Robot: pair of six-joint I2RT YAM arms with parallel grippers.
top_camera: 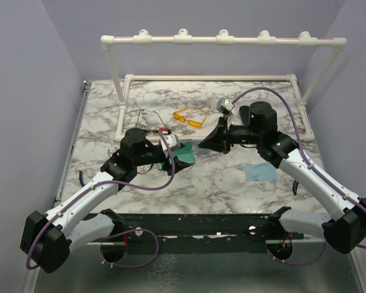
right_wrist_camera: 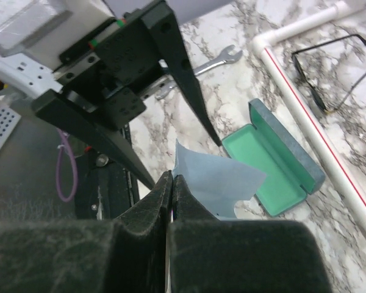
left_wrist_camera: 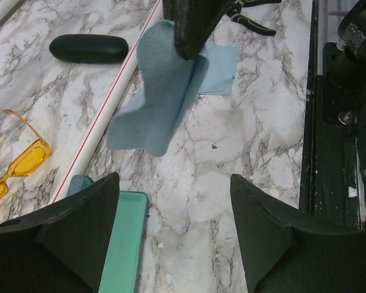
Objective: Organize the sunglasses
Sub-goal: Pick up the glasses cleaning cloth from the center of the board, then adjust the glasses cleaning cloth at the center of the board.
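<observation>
Left hand [left_wrist_camera: 174, 183], spread wide and empty, hung over the bench [top_camera: 219, 177] beside the open case [right_wrist_camera: 274, 165]. Both sunglasses lay beyond it toward the far edge, across a white pipe [left_wrist_camera: 110, 110]. The yellow pair [top_camera: 191, 118] had its long axis roughly along that edge; the wire pair [right_wrist_camera: 329, 73] lay nearer the left edge. Right hand [right_wrist_camera: 172, 177] was pinched shut on a cloth [left_wrist_camera: 152, 110]. Count: two pairs; two cases, one a black case [left_wrist_camera: 88, 47]; two cloths, the second cloth [left_wrist_camera: 219, 67] lying flat. The free left hand seemed better placed.

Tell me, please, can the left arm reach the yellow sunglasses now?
Probably yes: the left claw is open and empty, and the yellow sunglasses lie uncovered just beyond a low white pipe it could pass over.
</observation>
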